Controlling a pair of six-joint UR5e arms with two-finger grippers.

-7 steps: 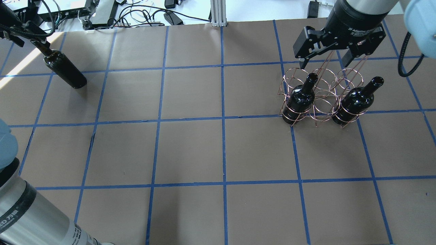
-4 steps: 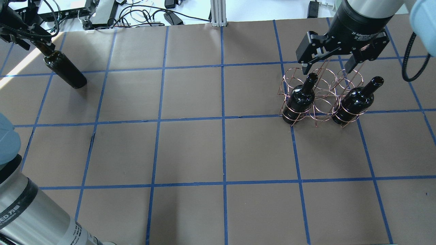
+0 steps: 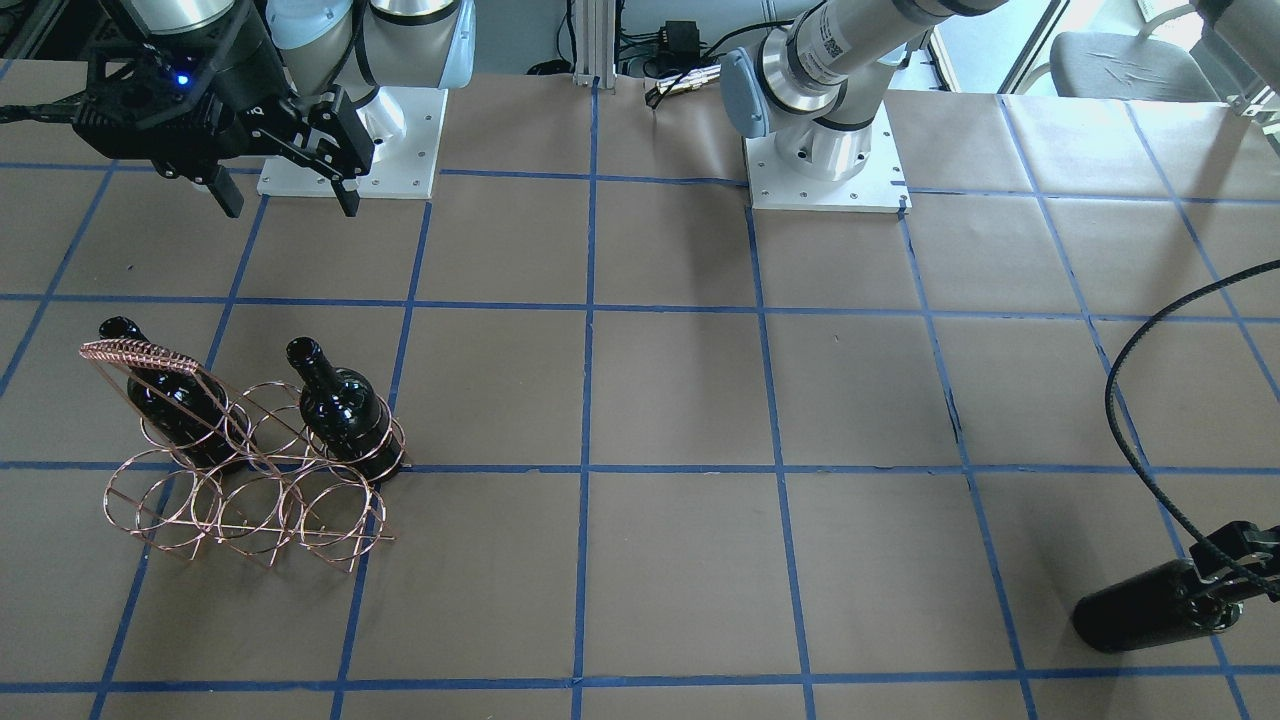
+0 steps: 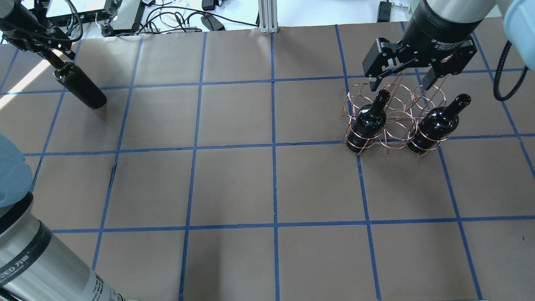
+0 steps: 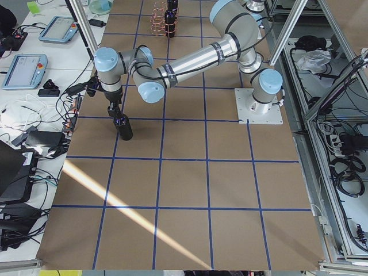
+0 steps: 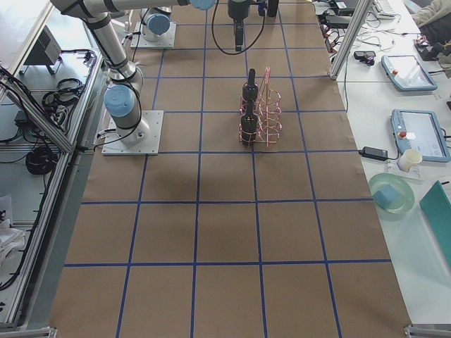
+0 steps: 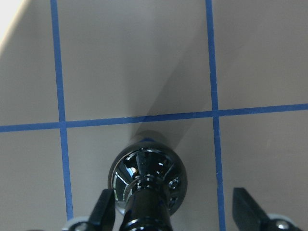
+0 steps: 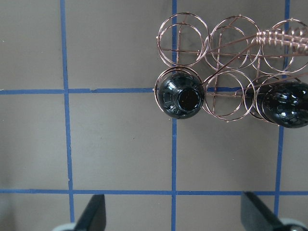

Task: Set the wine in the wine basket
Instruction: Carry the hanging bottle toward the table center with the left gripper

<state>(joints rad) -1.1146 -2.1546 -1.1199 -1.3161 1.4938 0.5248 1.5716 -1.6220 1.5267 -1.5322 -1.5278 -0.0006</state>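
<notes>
As basket (image 3: pixel 135 352) holds 2 btls (image 3: pixel 345 410), wine (image 4: pixel 79 85) apart

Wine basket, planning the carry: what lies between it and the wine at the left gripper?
Only bare taped table, seen in the overhead exterior view.

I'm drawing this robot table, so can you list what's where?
Basket: copper-coloured wire wine basket, six rings, braided handle
In basket: two glossy black glass wine bottles, end rings of one row
Empty rings: four
Outside basket: third black glass bottle, upright on brown table
Left end effector: open around third bottle's neck
Right end effector: open, raised, holding nothing
</notes>
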